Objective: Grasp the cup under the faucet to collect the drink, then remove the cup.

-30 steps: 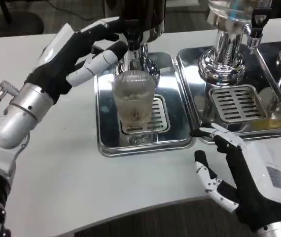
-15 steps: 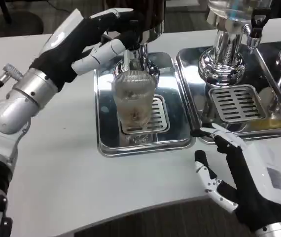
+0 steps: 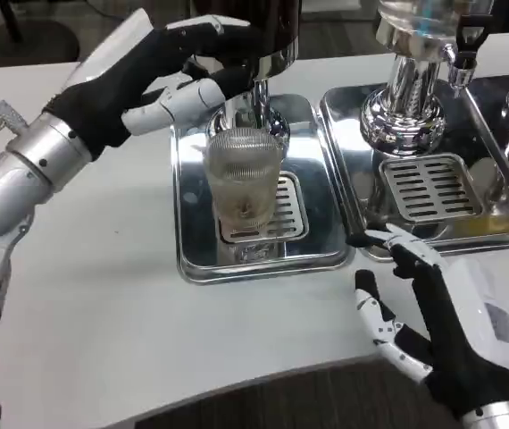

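Head view, collecting step: your left hand (image 3: 161,67) is raised at the dispenser's faucet (image 3: 253,76), its fingers reaching across toward the spout area above the cup; whether they press a lever or merely touch the metal you cannot tell, because the hand covers that part. It holds nothing that you can see. The cup (image 3: 244,183), a clear ribbed tumbler, stands upright on the slotted grate of the left drip tray (image 3: 192,250), directly under the faucet, its long axis vertical and its mouth opening upward toward the spout. A little liquid seems to lie at its bottom, so judge the fill as barely begun. Your right hand (image 3: 442,313) hovers above the white table (image 3: 103,295) near the front corner of the neighbouring tray, fingers apart and empty, well apart from the cup. The next move calls for keeping the flow centred over the mouth, then closing a hand round the ribbed wall and drawing the cup out level.
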You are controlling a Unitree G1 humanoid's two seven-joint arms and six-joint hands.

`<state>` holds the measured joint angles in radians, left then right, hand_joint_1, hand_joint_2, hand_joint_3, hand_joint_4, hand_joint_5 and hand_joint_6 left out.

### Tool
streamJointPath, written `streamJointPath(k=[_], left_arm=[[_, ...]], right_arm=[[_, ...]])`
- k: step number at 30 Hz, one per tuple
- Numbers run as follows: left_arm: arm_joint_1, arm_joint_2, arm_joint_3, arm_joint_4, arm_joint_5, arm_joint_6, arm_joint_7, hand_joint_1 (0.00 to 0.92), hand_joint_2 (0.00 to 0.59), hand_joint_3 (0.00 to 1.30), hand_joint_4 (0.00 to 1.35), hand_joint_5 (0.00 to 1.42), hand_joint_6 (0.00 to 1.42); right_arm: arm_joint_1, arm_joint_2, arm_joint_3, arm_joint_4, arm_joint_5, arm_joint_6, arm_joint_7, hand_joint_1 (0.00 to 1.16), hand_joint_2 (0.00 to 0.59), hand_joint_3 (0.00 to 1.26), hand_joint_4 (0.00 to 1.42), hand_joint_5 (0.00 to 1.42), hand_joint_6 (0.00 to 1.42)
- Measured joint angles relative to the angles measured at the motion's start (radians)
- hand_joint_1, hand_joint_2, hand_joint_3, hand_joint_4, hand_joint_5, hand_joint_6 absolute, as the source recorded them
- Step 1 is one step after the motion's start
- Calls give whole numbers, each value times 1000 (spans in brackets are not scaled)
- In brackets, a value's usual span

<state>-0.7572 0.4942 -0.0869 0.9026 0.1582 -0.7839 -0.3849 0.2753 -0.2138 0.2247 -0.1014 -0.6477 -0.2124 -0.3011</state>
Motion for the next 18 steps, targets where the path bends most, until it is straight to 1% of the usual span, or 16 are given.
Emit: streamJointPath(k=[2, 7, 9, 11, 15, 16, 17, 18], left_arm=[[6, 1, 0, -11, -3, 3, -5, 0, 65, 319, 302, 311, 531], [24, 3, 1, -40, -26, 19, -18, 0, 64, 325, 304, 316, 531], [31, 3, 1, -51, -32, 24, -20, 0, 64, 327, 306, 318, 531], [38, 4, 2, -64, -36, 30, -24, 0, 64, 328, 310, 319, 531], [43, 5, 2, -79, -40, 39, -28, 0, 64, 330, 315, 321, 531], [44, 5, 2, -82, -41, 41, -30, 0, 64, 330, 315, 321, 531], [48, 5, 3, -90, -42, 43, -34, 0, 64, 330, 316, 321, 531], [50, 5, 3, -94, -43, 44, -35, 0, 64, 330, 316, 321, 531]], right_arm=[[-3, 2, -6, 2, 11, 0, 5, 430, 499, 361, 197, 210, 384], [-23, 10, -25, 16, 65, 0, 22, 429, 499, 361, 197, 210, 382], [-31, 13, -27, 19, 78, 0, 25, 435, 487, 350, 188, 210, 381], [-43, 20, -31, 26, 98, 0, 32, 452, 461, 348, 187, 219, 381], [-64, 24, -34, 37, 117, 1, 46, 460, 455, 348, 187, 221, 381], [-67, 24, -35, 40, 124, 1, 50, 467, 440, 341, 187, 220, 381], [-73, 26, -38, 48, 129, 3, 54, 477, 409, 330, 187, 220, 381], [-75, 27, -41, 51, 129, 5, 56, 480, 401, 328, 187, 220, 381]])
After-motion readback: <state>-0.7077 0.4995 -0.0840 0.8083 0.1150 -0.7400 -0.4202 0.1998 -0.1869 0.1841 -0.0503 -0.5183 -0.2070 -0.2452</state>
